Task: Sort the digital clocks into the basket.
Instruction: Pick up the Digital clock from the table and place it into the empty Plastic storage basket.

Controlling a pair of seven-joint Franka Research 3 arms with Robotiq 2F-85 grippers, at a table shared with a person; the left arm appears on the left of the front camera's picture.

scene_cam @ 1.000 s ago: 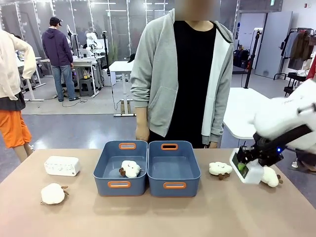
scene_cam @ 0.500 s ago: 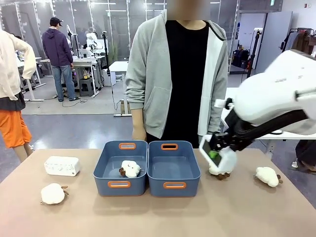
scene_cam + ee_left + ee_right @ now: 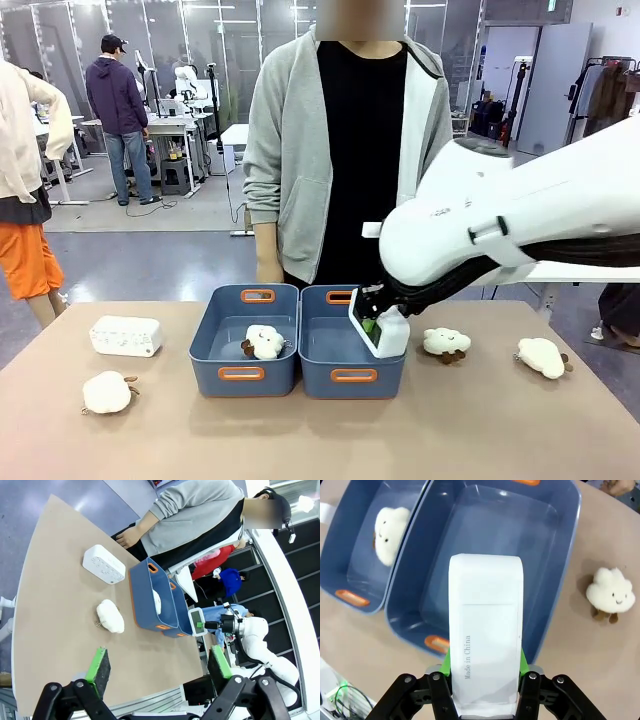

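Two blue baskets stand side by side mid-table. My right gripper [image 3: 373,328] is shut on a white digital clock [image 3: 388,335], held upright over the right basket [image 3: 330,348], near its right wall. From the right wrist, the clock [image 3: 486,630] sits between the green pads of the gripper [image 3: 485,665], above that basket [image 3: 510,530], which has nothing in it. A white power strip [image 3: 125,336] lies on the table at the far left, also seen from the left wrist. My left gripper [image 3: 160,662] hangs open above the table's near edge.
The left basket [image 3: 205,375] holds a plush sheep [image 3: 265,341]. Other sheep lie at front left [image 3: 108,392] and to the right [image 3: 446,342], [image 3: 543,356]. A person stands at the far edge behind the baskets, arms down.
My right arm has swung left with the clock, from the table's right side past the sheep to above the right basket. The power strip and the sheep have stayed put.
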